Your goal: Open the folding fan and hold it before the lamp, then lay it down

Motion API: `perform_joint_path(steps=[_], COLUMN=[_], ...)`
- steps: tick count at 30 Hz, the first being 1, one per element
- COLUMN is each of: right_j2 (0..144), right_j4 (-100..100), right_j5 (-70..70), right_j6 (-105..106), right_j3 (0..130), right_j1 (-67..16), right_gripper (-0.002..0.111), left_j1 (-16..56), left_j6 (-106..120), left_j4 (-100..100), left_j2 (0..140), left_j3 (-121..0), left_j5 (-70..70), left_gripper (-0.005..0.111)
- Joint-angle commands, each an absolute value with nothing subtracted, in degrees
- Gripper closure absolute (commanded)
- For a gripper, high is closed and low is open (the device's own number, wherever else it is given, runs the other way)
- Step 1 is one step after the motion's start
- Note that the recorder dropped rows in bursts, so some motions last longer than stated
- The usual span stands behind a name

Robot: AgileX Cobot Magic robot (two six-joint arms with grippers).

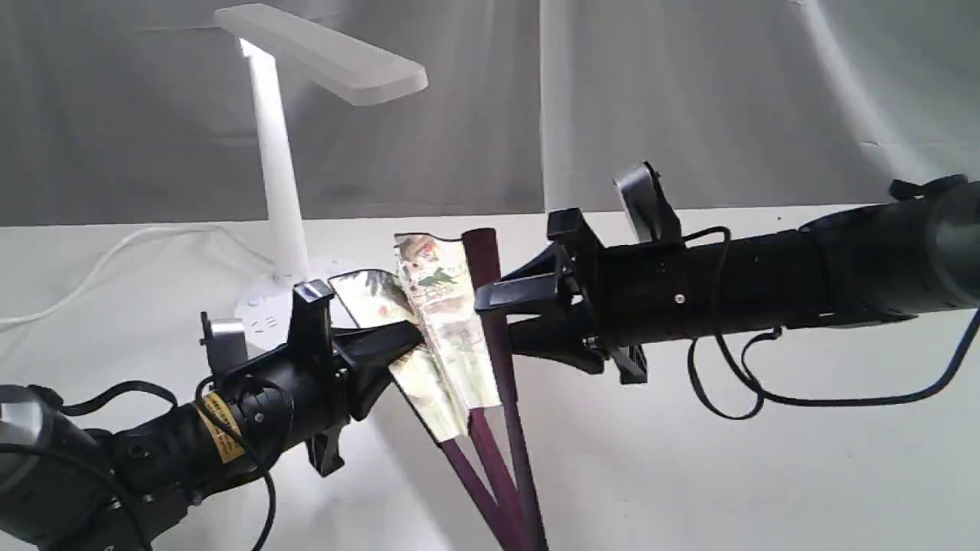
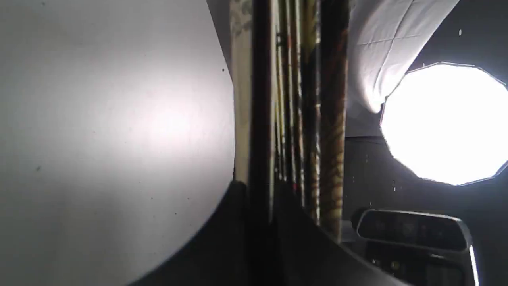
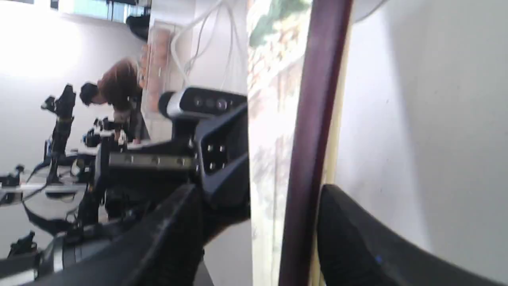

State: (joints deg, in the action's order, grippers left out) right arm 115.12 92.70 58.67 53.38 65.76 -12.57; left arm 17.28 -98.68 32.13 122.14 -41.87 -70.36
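Left gripper [image 1: 406,340]: nearest to me, clamped tight on the outer folds of the folding fan [image 1: 444,321]. This one grip seems to carry the whole fan.
Right gripper [image 1: 496,320]: jaws stand wide on either side of the maroon guard [image 1: 484,260], not pinching it as far as I can see.
Fan's place: held up off the table [image 1: 766,459] between the two grippers, near the lamp [image 1: 279,176] and lower than its head. Only a few folds are spread, and the ribs [image 1: 494,474] run down out of sight.
Weight: light, I'd judge, since a single pinch holds it.
Stiffness: guards and ribs look like rigid wood, while the painted paper leaf is soft and would crease or tear easily.
Slip: the guard looks polished, so it could slide between the pads under a loose grip.
Where to hold: on the two outer guards, partway along their length, never on bare paper.
Next move, as I read it: the right jaws need to close on that guard, then draw it sideways gently so the folds open without ripping.
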Motion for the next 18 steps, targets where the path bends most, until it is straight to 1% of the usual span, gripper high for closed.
perform_joint_path(steps=[1, 7, 18], right_j2=[114.39, 114.51, 118.19], right_j4=[96.66, 97.1, 99.88], right_j5=[55.19, 49.66, 53.05], right_j6=[53.54, 53.64, 53.64], right_j3=[65.81, 65.81, 65.81], right_j1=[-12.65, -12.76, -12.63], right_gripper=[0.062, 0.062, 0.062], left_j1=[17.22, 17.34, 17.23], left_j6=[-100.33, -102.35, -103.1], left_j4=[33.75, 33.89, 33.64], left_j2=[121.98, 121.98, 118.42], left_j3=[-41.55, -41.66, -41.66], left_j5=[-69.96, -69.96, -69.96], left_gripper=[0.107, 0.107, 0.107])
